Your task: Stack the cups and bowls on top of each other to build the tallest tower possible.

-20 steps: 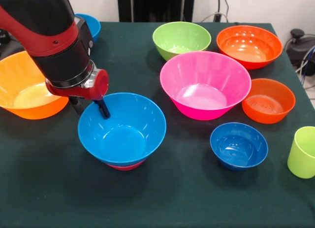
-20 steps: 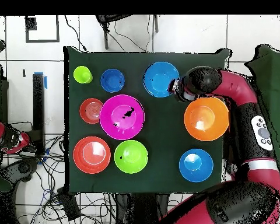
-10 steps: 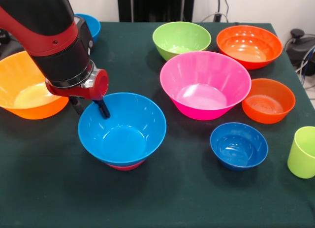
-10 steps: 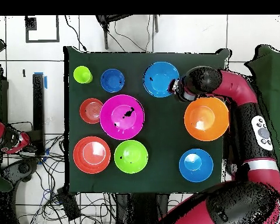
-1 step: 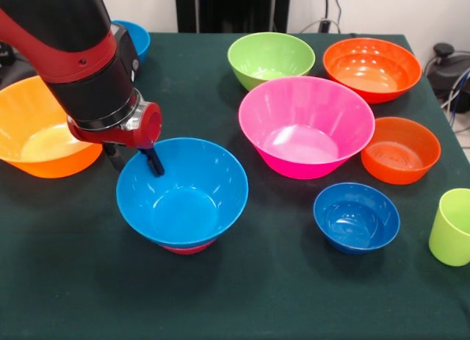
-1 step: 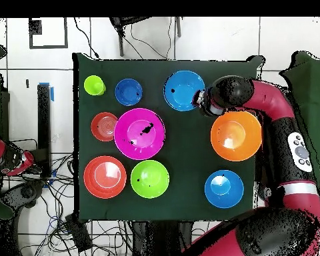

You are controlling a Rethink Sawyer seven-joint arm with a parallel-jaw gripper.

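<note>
**Gripper astride the rim of the medium blue bowl**

In the front view, at the far left, the large orange bowl (image 5: 40,138) sat upright on the dark green table (image 5: 73,281), with another blue bowl (image 5: 134,34) partly hidden behind the arm at the far edge. Just to its right, the gripper (image 5: 134,162) straddled the left rim of the medium blue bowl (image 5: 183,191): one dark fingertip (image 5: 154,165) sat inside the wall and the other outside it, fully open astride the rim. This bowl rested on a small crimson bowl (image 5: 187,247), of which only a sliver showed beneath its base.

Further right, the green bowl (image 5: 270,59) stood at the far side, and the large pink bowl (image 5: 306,125) sat nearer, just beside it. The small blue bowl (image 5: 356,216) lay near the front, apart from the pink one. At the far right stood the large red-orange bowl (image 5: 371,67), with a smaller red-orange bowl (image 5: 400,150) nearer. The lime-green cup (image 5: 452,227) stood upright by the right edge, alone.
</note>
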